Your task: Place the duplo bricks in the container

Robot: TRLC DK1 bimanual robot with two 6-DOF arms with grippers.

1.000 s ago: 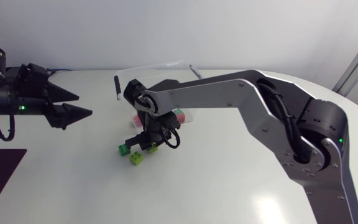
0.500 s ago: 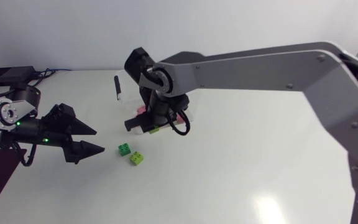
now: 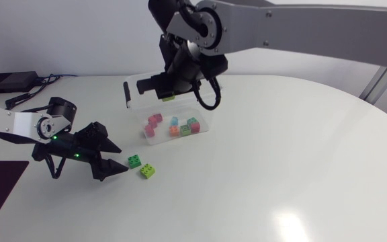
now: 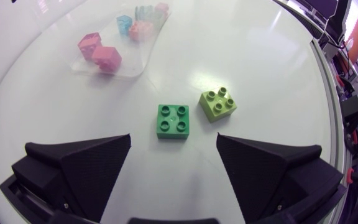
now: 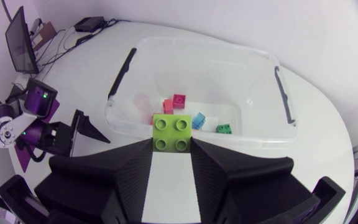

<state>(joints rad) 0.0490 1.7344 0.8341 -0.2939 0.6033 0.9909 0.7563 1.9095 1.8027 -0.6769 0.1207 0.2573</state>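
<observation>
High over the clear plastic container [image 3: 207, 119], my right gripper [image 3: 163, 94] is shut on a lime duplo brick [image 3: 168, 98]. The right wrist view has that lime brick [image 5: 171, 132] between the fingers of the right gripper [image 5: 171, 153], with the container [image 5: 260, 134] below. Pink, blue, red and green bricks [image 3: 175, 130] lie inside. On the table in front of the container sit a dark green brick [image 3: 134, 160] and a lime brick [image 3: 147, 171]. My left gripper [image 3: 116, 165] is open low beside them. Seen from the left wrist, the dark green brick [image 4: 172, 120] lies just ahead of the left gripper [image 4: 174, 146] and the lime brick [image 4: 217, 104] beside it.
A black box with cables [image 3: 4, 82] sits at the table's back left corner. The container carries a black handle [image 3: 126, 94] on its left end. The white table [image 3: 281, 175] stretches bare to the right and front.
My right arm lifted a lime brick off the table and carried it up and back over the container. My left arm swung in and down toward the two bricks left on the table.
</observation>
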